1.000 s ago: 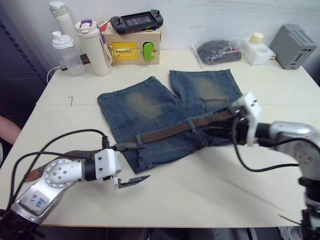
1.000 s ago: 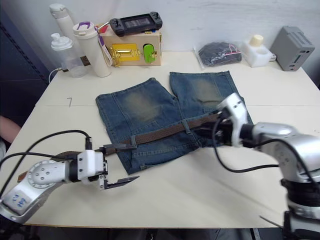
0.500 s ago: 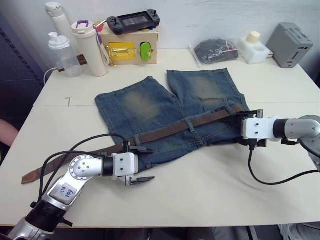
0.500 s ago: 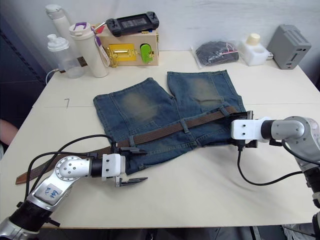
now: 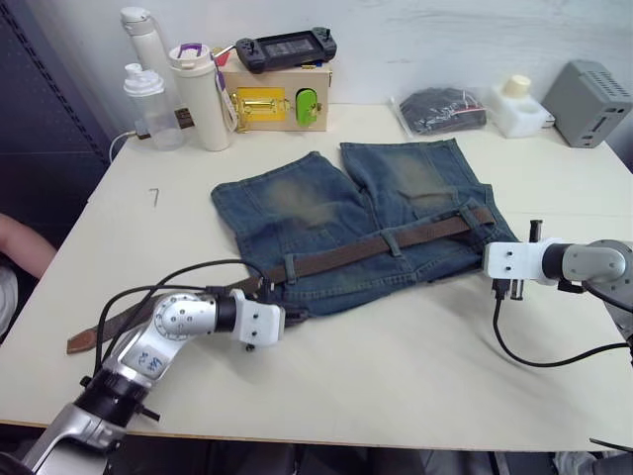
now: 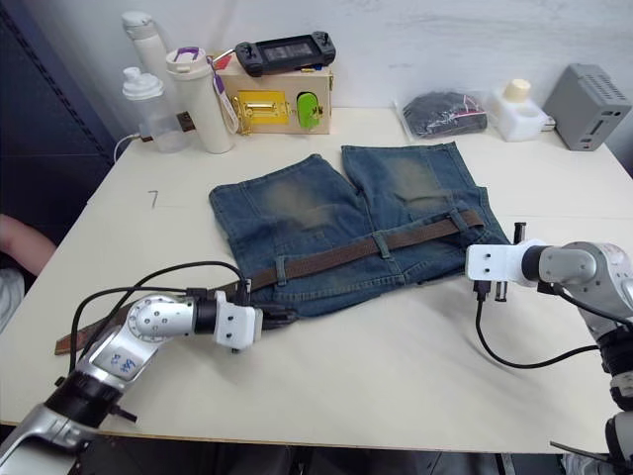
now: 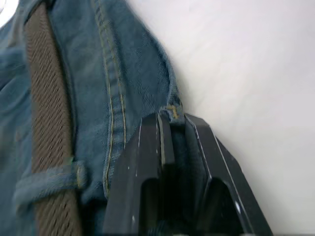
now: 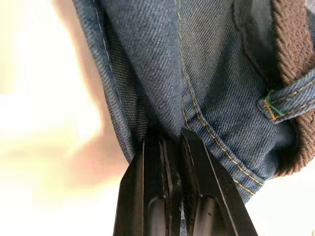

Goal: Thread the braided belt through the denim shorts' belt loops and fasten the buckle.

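Observation:
The denim shorts (image 5: 326, 213) lie flat mid-table, waistband toward me. The braided belt (image 5: 346, 252) runs under the belt loops (image 5: 393, 239), and its lighter tip (image 5: 84, 341) trails onto the table at the left. My left gripper (image 5: 292, 315) is shut on the waistband's left corner; in the left wrist view its fingers (image 7: 152, 147) pinch a denim fold beside the belt (image 7: 44, 98). At the waistband's right end, my right gripper (image 5: 490, 255) is also shut on denim, its fingers (image 8: 197, 162) clamping a fold near a loop (image 8: 290, 93). The buckle is hidden.
Along the table's far edge stand bottles (image 5: 203, 94), a wooden box (image 5: 272, 99) with a game controller on top, a black pouch (image 5: 435, 107), a white container (image 5: 514, 104) and a grey device (image 5: 588, 89). A person's arm (image 5: 20, 247) shows at the left edge.
Both grippers have gone from open to shut on the shorts' waistband, the left at its left corner, the right at its right end. The camera view has shifted.

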You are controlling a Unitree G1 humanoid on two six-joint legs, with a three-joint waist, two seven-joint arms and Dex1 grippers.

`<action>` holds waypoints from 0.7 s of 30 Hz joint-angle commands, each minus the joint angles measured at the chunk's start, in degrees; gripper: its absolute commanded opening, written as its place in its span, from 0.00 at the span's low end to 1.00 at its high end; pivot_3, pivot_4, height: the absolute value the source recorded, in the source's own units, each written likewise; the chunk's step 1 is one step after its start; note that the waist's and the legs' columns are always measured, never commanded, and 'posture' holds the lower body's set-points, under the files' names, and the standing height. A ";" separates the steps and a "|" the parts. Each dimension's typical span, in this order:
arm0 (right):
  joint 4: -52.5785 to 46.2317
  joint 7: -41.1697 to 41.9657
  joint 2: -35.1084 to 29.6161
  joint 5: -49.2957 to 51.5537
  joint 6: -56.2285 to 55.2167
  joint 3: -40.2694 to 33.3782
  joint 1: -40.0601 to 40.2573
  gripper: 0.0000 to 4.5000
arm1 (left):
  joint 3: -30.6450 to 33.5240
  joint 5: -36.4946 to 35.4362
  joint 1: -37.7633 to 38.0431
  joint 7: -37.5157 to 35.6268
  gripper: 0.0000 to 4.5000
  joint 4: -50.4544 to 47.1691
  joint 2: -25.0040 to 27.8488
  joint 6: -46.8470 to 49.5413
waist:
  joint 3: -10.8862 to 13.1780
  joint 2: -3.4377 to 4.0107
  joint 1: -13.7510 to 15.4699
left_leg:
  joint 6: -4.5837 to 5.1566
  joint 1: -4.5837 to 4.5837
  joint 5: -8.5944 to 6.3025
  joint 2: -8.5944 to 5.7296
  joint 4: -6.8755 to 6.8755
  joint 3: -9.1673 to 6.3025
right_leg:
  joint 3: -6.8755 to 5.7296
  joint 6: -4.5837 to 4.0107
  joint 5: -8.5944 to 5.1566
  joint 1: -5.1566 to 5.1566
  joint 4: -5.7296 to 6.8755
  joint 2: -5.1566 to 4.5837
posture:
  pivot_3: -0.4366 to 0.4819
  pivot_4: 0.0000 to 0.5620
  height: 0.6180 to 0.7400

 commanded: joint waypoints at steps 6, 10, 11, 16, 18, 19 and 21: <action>-25.87 6.32 1.45 9.71 28.66 -4.84 14.40 0.02 | 1.41 8.03 -7.23 1.20 0.13 25.26 7.63 -12.63 | -0.28 0.00 0.41 | -0.14 -0.04 -0.01 0.21 -0.08 -0.08 | -0.12 0.00 -0.01 0.03 0.04 0.03 | 0.48 0.27 0.22; -31.63 5.70 2.41 10.74 34.11 -5.08 16.03 0.02 | 1.28 9.19 -8.18 2.04 0.13 28.71 9.67 -16.07 | -0.50 -0.18 -0.78 | -0.19 0.00 -0.03 0.31 -0.30 -0.07 | -0.16 0.01 -0.04 0.00 -0.04 0.09 | 0.48 0.27 0.22; -32.06 5.33 2.77 10.53 34.57 -4.84 15.99 0.02 | 1.12 9.53 -8.36 2.28 0.13 29.50 9.88 -16.60 | -0.52 -0.20 -0.92 | -0.20 0.01 -0.02 0.31 -0.35 -0.07 | -0.16 0.01 -0.04 -0.01 -0.04 0.09 | 0.48 0.27 0.22; -29.43 3.25 3.87 8.25 33.80 -3.32 14.89 0.02 | 1.52 7.49 -7.36 1.73 0.13 27.02 9.03 -16.54 | -0.67 -0.43 -1.32 | -0.24 0.16 -0.01 0.37 -0.49 -0.04 | -0.20 0.01 -0.04 0.05 -0.10 0.10 | 0.48 0.27 0.22; -28.70 3.19 4.11 8.11 33.43 -3.18 14.71 0.02 | 1.59 7.91 -6.73 1.94 0.13 26.34 8.92 -16.60 | -0.75 -0.55 -1.47 | -0.25 0.21 -0.01 0.39 -0.52 -0.05 | -0.21 0.01 -0.04 0.07 -0.09 0.11 | 0.48 0.27 0.22; -28.44 3.13 4.23 8.09 33.27 -3.17 14.62 0.02 | 1.92 7.41 -6.24 1.86 0.13 25.74 8.72 -16.05 | -0.78 -0.59 -1.58 | -0.26 0.21 -0.01 0.40 -0.52 -0.05 | -0.22 0.01 -0.04 0.08 -0.09 0.12 | 0.48 0.27 0.22; -27.61 2.76 4.46 7.78 32.64 -3.00 14.29 0.02 | 2.93 5.14 -5.05 1.31 0.13 24.20 8.01 -15.00 | -0.81 -0.62 -1.87 | -0.26 0.23 -0.01 0.40 -0.53 -0.05 | -0.21 0.01 -0.04 0.09 -0.09 0.12 | 0.48 0.27 0.22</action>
